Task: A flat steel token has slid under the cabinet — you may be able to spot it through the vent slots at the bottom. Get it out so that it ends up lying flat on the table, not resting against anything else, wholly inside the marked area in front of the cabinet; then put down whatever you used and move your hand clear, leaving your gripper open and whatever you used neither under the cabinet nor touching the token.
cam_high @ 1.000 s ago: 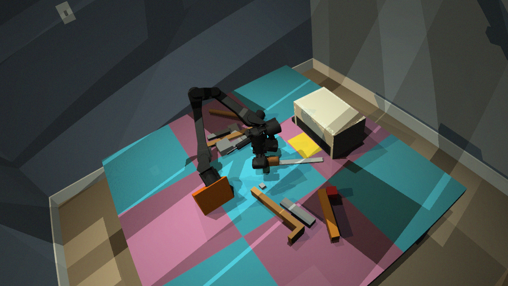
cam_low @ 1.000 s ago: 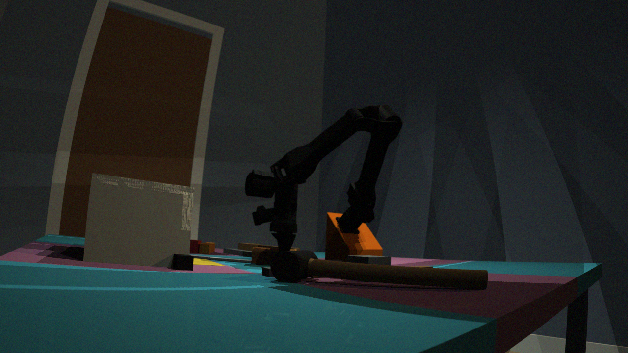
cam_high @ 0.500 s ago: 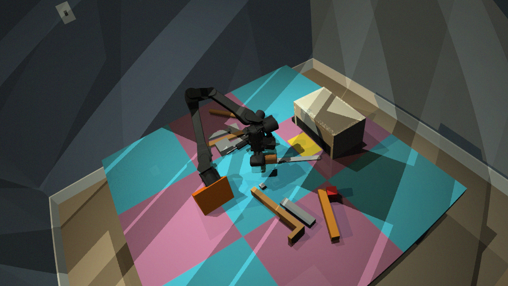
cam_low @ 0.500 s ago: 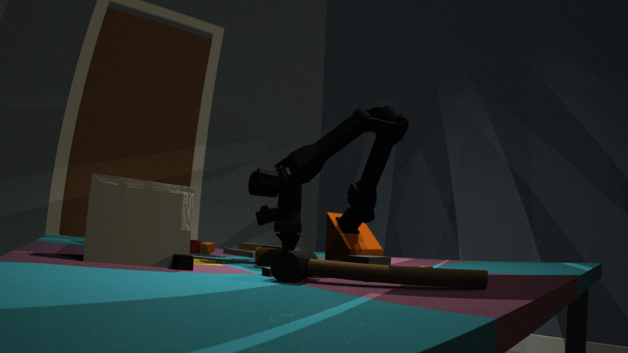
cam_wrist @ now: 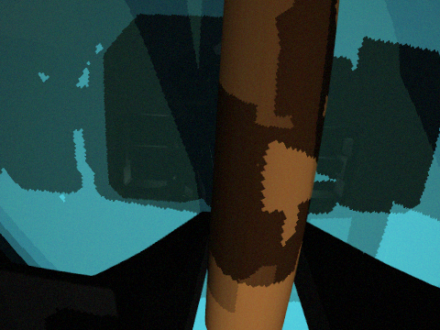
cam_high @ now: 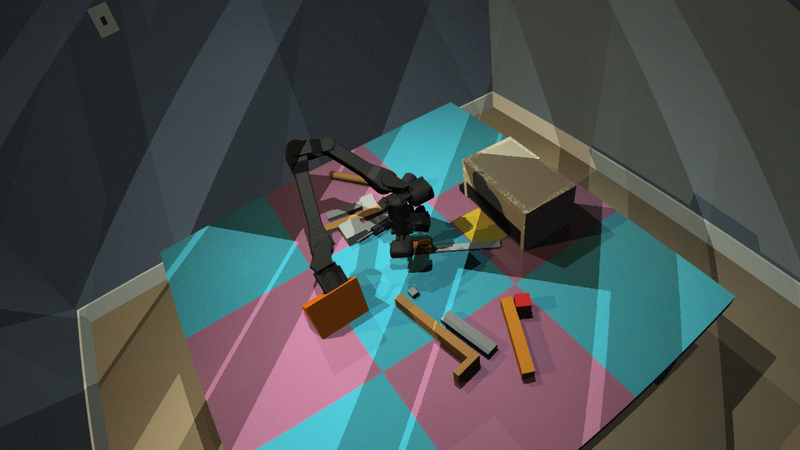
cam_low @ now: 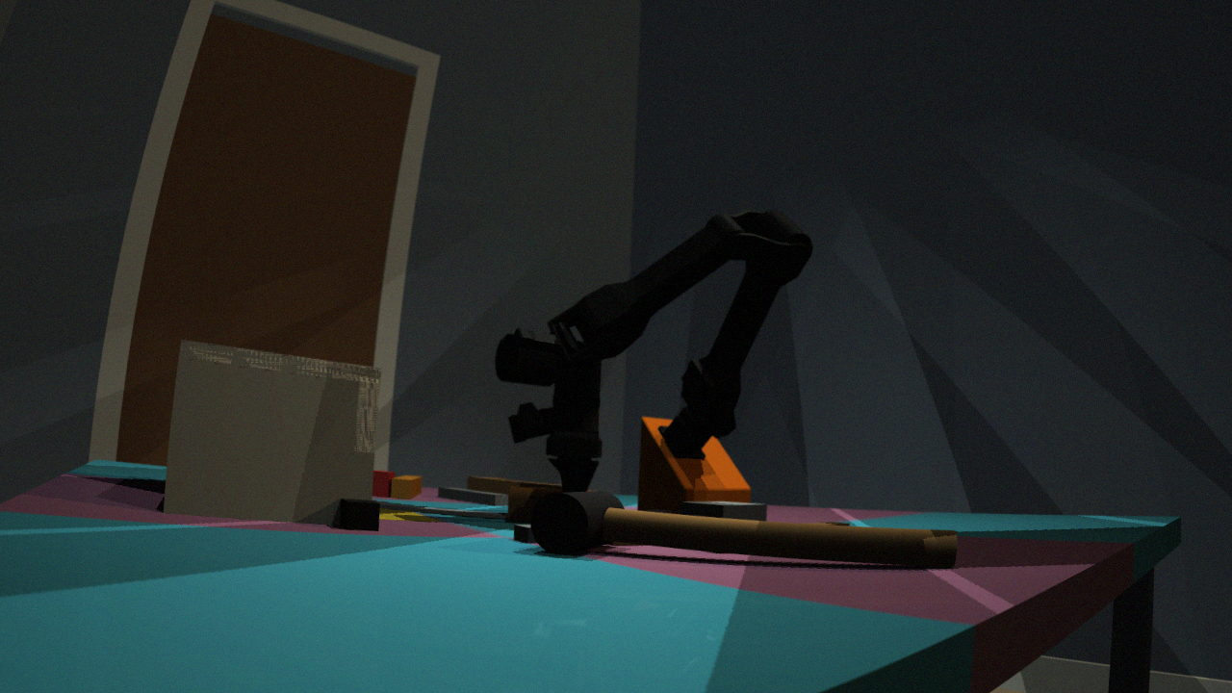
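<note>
Top view: a black gripper (cam_high: 412, 247) (cam_low: 575, 486) (cam_wrist: 248, 225), at the centre of the frame, points downward and has its fingers closed around the brown handle (cam_high: 422, 246) (cam_low: 523, 502) (cam_wrist: 263, 137) of a flat-bladed tool. The grey blade (cam_high: 469, 246) extends from the handle toward the right, its far end near the lower front corner of the cabinet (cam_high: 517, 173) (cam_low: 267, 430). This cabinet occupies the right centre of the frame, with dark vent slots along the bottom of its front face. Immediately in front lies the marked area, a yellow patch (cam_high: 476, 224) (cam_low: 397, 516), just above the blade in the frame; whether the blade overlaps its lower edge cannot be told. The steel token cannot be made out, so its position is uncertain. At lower right, a red cube (cam_high: 522, 302) sits beside the upper end of an orange bar (cam_high: 517, 338). Left of these, an L-shaped wooden piece (cam_high: 436, 327) lies beside a grey bar (cam_high: 469, 334), with a small grey block (cam_high: 413, 292) near its upper end. Exterior view: a mallet (cam_low: 775, 539) lies across the lower centre, its dark round head toward the left. Wrist view: the handle runs from top to bottom of the frame, between the two dark fingers.
</note>
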`<control>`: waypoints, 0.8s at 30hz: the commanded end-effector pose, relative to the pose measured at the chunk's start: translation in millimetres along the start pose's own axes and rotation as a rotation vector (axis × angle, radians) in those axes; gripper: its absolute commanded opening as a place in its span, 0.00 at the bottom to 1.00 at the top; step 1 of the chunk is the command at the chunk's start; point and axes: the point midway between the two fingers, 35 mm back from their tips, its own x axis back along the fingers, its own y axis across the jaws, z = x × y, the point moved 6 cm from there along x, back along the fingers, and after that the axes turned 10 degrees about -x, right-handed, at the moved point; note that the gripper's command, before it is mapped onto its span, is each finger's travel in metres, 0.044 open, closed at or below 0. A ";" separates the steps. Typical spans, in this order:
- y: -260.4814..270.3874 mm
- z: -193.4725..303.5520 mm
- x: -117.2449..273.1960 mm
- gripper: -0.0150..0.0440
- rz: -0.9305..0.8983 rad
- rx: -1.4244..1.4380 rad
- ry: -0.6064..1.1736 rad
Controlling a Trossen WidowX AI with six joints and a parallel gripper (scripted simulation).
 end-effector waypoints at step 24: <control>26.5 26.4 1.7 0.25 -0.008 0.004 -0.001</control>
